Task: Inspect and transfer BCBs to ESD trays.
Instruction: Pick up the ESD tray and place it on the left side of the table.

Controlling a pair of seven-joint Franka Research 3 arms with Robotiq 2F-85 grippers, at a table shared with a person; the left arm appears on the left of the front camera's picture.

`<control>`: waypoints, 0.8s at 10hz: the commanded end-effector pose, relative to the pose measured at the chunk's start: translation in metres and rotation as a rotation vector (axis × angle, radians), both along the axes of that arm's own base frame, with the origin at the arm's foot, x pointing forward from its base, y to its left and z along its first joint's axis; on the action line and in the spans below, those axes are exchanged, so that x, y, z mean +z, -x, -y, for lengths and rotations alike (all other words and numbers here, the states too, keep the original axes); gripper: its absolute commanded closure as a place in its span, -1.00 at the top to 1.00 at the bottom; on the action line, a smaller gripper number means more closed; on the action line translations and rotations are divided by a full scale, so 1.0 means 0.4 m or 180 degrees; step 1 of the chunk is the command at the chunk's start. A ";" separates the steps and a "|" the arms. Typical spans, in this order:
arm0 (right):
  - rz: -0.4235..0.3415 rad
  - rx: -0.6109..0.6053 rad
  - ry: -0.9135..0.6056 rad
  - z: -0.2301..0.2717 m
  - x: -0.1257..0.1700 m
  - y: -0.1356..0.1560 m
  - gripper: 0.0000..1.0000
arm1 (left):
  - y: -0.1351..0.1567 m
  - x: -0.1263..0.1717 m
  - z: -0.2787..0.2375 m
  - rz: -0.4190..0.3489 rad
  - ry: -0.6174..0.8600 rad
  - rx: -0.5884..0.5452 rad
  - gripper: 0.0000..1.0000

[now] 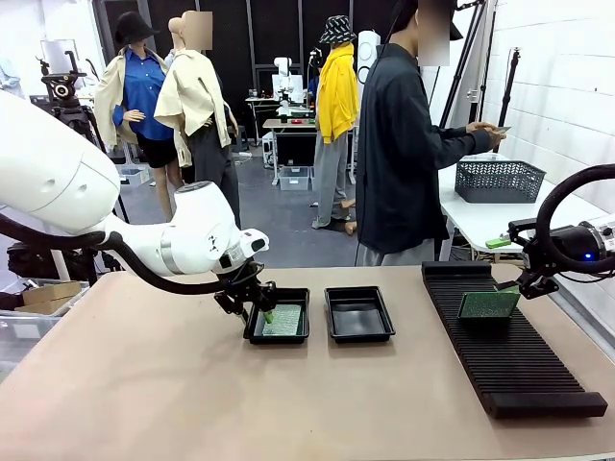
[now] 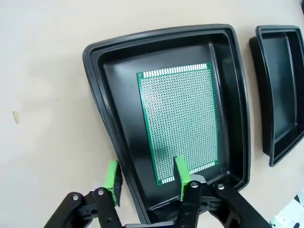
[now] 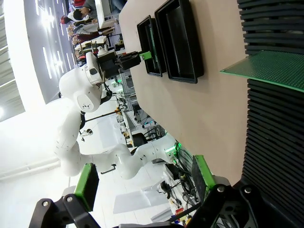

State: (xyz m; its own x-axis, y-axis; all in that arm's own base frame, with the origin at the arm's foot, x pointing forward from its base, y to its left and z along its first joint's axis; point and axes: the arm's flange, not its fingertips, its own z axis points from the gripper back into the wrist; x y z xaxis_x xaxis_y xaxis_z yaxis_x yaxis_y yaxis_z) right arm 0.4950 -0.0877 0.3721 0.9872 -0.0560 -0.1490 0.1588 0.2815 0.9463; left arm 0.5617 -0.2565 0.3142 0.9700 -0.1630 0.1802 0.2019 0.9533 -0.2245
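Observation:
A green BCB [image 2: 180, 121] lies flat on the floor of the left ESD tray [image 1: 252, 333]. My left gripper [image 2: 147, 175] hovers low over that tray's left rim, open. One green pad [image 2: 112, 176] is outside the wall and the other pad [image 2: 182, 173] is inside, over the board's edge. The second ESD tray [image 1: 358, 314] beside it holds nothing. Another BCB [image 1: 488, 304] stands in the slotted rack [image 1: 509, 355]. My right gripper [image 3: 145, 183] is open just behind that board [image 3: 270, 69], with nothing between its fingers.
A person stands at the far side, turned toward a white side table with a grey mesh basket [image 1: 500, 180], hands [image 1: 480, 130] raised there. The tabletop in front of the trays and at the left is bare. The rack takes up the right side.

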 end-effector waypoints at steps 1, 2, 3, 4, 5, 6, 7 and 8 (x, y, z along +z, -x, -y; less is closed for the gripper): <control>0.0009 0.0000 -0.0002 -0.002 0.004 0.004 1.00 | -0.012 0.003 0.007 -0.0019 -0.0099 0.0076 -0.26; 0.0009 0.0000 -0.0002 -0.002 0.004 0.004 1.00 | -0.016 0.006 0.005 -0.0025 -0.0099 0.0086 -0.55; 0.0009 0.0000 -0.0002 -0.002 0.004 0.004 1.00 | -0.016 0.008 0.000 -0.0022 -0.0110 0.0104 -0.86; 0.0009 0.0000 -0.0002 -0.002 0.004 0.004 1.00 | -0.016 0.007 -0.005 -0.0024 -0.0124 0.0112 -1.00; 0.0009 0.0000 -0.0002 -0.002 0.004 0.004 1.00 | -0.016 0.008 -0.010 -0.0108 -0.0084 0.0139 -1.00; 0.0009 0.0000 -0.0002 -0.002 0.004 0.004 1.00 | -0.013 0.012 -0.014 -0.0114 -0.0082 0.0127 -1.00; 0.0009 0.0000 -0.0002 -0.002 0.004 0.004 1.00 | -0.005 0.022 -0.020 -0.0294 -0.0032 0.0123 -1.00; 0.0009 0.0000 -0.0002 -0.002 0.004 0.004 1.00 | -0.006 -0.001 -0.017 -0.0052 -0.0028 0.0045 -1.00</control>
State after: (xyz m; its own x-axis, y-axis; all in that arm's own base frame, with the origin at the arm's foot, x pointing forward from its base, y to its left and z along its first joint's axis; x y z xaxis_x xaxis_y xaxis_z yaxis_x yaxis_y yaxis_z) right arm 0.4950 -0.0877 0.3721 0.9872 -0.0560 -0.1490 0.1588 0.2815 0.9463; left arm 0.5630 -0.2492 0.3144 0.9788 -0.1518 0.1375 0.1798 0.9584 -0.2216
